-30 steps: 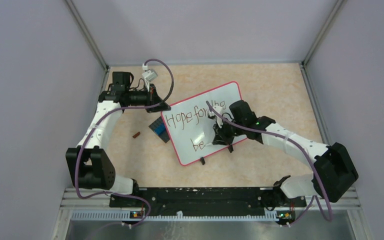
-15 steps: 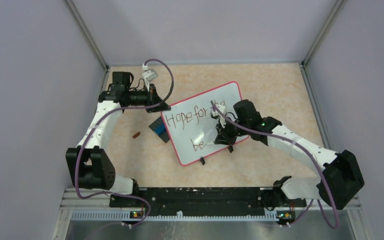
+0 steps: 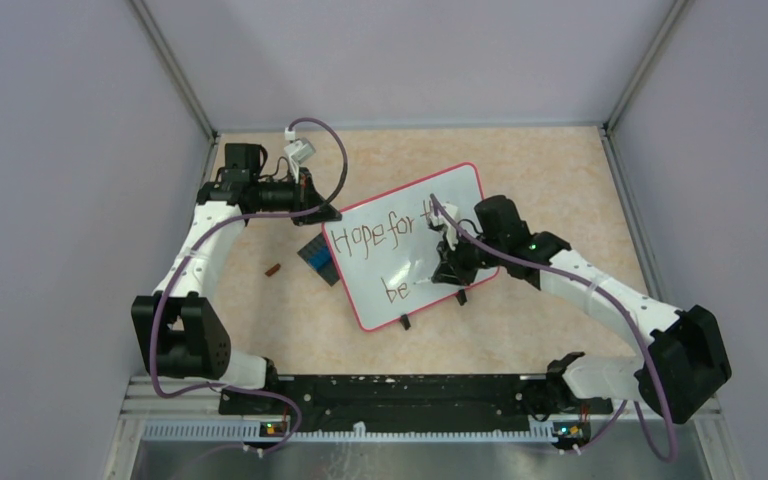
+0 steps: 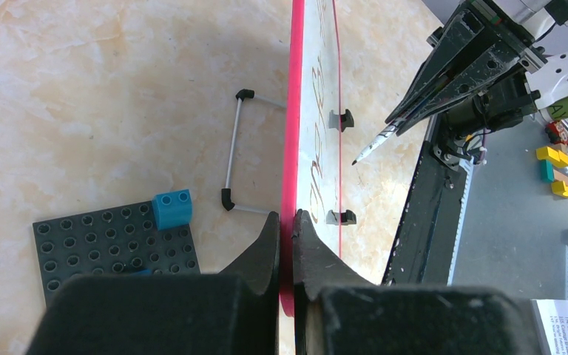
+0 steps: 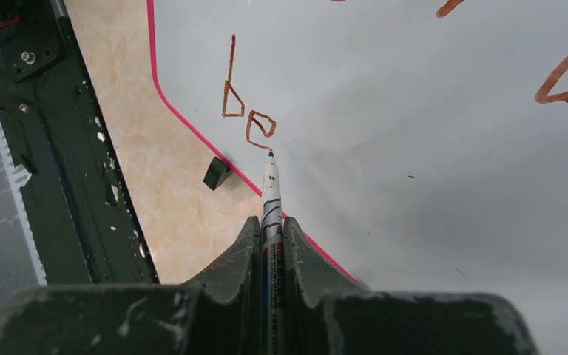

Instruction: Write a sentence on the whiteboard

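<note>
The whiteboard [image 3: 365,285] stands tilted on the table, its red-pink frame [image 4: 294,111] seen edge-on in the left wrist view. My left gripper [image 4: 287,218] is shut on that frame at the board's upper left corner [image 3: 328,212]. The sentence [image 3: 380,238] reads "Hope for th", with the rest behind my right arm, and "be" [image 5: 248,111] on the second line. A white marker [image 5: 271,200] is clamped in my right gripper [image 5: 270,222], which is shut on it. The marker's tip hovers just off the board just right of the "e".
A black studded plate with a blue brick [image 4: 111,244] lies behind the board's left edge, beside the board's wire stand [image 4: 233,155]. A small brown piece [image 3: 273,269] lies on the table further left. Two black feet [image 3: 404,322] edge the board's lower side. The black rail [image 3: 390,395] spans the near edge.
My right arm and marker have risen a little. The left arm and the board have not moved.
</note>
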`<action>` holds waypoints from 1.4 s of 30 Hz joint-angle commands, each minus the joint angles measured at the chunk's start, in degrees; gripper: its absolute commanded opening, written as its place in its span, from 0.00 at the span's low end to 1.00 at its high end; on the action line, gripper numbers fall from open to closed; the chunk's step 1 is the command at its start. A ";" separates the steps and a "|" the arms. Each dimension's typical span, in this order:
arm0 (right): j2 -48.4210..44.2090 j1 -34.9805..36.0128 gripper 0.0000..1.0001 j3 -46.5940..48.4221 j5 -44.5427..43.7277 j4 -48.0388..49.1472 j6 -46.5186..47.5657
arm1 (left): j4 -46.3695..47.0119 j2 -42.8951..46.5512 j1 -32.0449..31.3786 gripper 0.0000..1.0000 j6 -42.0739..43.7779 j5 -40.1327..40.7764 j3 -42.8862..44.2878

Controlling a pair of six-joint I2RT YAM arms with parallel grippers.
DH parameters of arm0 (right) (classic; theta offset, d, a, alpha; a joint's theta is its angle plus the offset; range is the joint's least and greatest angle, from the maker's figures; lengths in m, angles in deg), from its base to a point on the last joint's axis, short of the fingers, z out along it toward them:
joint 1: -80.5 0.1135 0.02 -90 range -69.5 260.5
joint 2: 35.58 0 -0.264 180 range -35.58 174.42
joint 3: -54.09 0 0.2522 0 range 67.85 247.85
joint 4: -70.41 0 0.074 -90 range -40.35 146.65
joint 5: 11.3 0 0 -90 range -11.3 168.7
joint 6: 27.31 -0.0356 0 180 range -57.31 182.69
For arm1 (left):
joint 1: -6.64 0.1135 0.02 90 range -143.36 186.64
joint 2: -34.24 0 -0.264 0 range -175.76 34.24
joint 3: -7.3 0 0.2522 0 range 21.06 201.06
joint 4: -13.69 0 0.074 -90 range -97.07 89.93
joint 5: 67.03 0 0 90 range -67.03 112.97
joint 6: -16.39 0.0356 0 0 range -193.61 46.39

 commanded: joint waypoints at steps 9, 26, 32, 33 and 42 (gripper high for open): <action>-0.30 -0.37 0.00 1.46 -0.65 3.68 -1.20 | -1.88 0.05 -1.14 0.00 2.15 4.75 -1.20; 2.98 -0.33 0.00 3.05 -3.61 4.44 -1.50 | -1.93 0.06 -1.15 0.00 2.16 4.79 -1.20; 3.63 -0.37 0.00 3.60 -4.37 5.39 -1.98 | -1.87 0.28 -1.19 0.00 2.25 4.89 -1.45; 3.68 -0.37 0.00 3.72 -4.44 5.53 -2.10 | -1.87 0.26 -1.20 0.00 2.29 4.97 -1.44; 4.94 0.72 0.00 4.79 -4.28 5.68 -2.14 | -1.88 0.14 -1.23 0.00 2.43 4.94 -1.38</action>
